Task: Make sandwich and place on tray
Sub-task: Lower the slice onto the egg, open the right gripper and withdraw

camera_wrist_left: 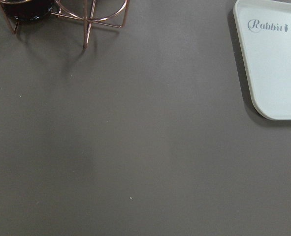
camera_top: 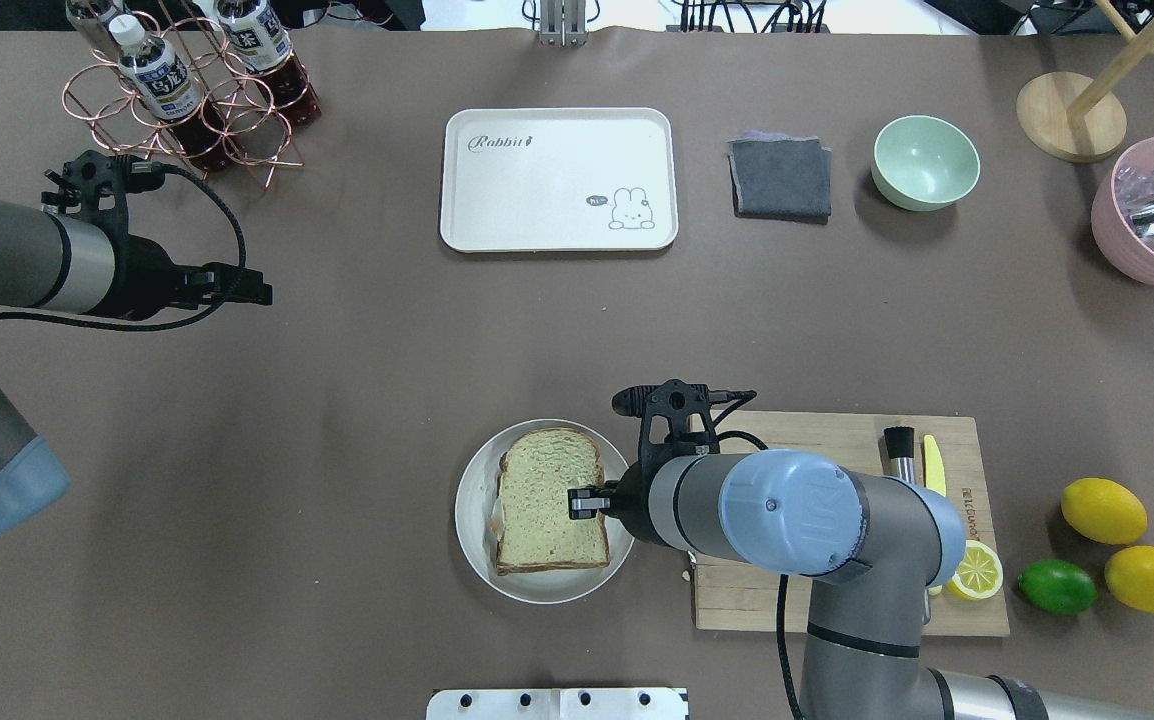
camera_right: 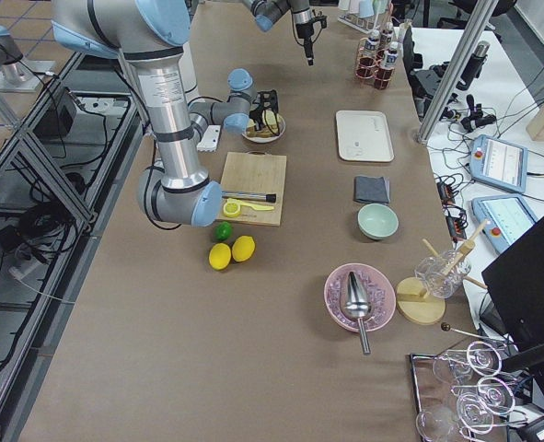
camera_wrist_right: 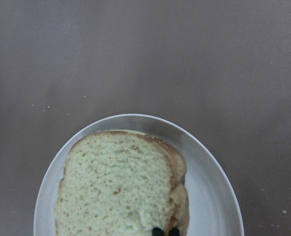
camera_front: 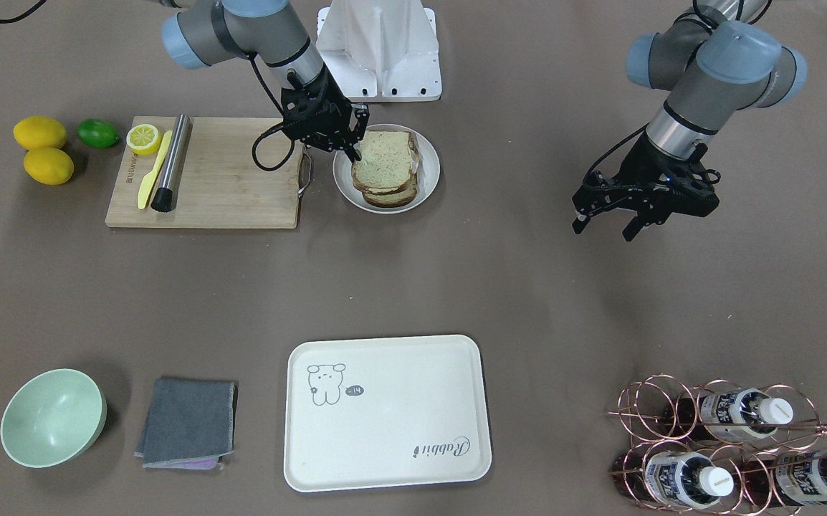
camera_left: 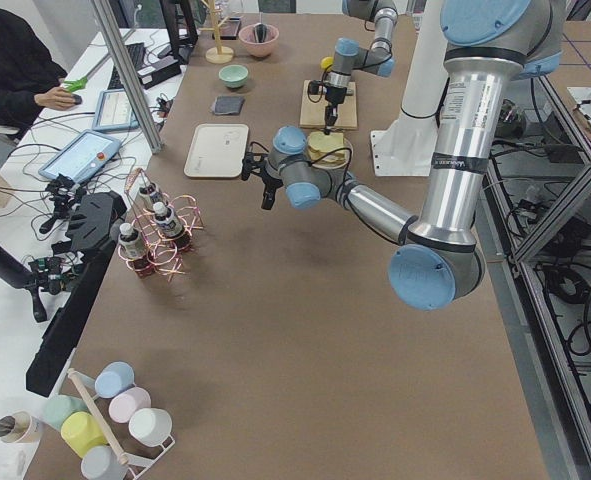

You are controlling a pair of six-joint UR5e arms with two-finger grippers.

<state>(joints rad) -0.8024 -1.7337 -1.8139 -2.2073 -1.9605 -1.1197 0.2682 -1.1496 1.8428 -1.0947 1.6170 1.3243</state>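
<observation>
Over the sandwich, right hand angled downward.

You can read one word for certain: "Rabbit", in script, on the tray, upper centre of the overhead view and upper right of the left wrist view. The speech bubble beside its cartoon holds marks too small for you to read. Print along the cutting board edge and the labels on the bottles, lower right of the front view, are illegible.
</observation>
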